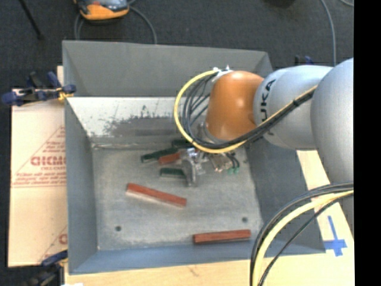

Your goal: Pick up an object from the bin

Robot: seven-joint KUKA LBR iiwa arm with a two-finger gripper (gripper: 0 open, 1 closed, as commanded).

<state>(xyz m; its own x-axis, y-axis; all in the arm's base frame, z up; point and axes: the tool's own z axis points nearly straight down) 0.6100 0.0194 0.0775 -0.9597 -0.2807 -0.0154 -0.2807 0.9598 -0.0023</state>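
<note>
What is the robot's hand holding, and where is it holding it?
I cannot tell. The hand is down in the small heap at the back of the bin; a dark green piece lies right beside it.

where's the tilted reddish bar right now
In the camera view the tilted reddish bar lies on the bin floor, left of centre, below-left of the pincer, apart from the second bar by the near wall.

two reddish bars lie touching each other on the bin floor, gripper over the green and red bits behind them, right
Not touching: the camera view shows them apart, the tilted bar mid-floor, the second bar by the bin's front wall. The gripper is over the green and red bits, as you said.
</note>
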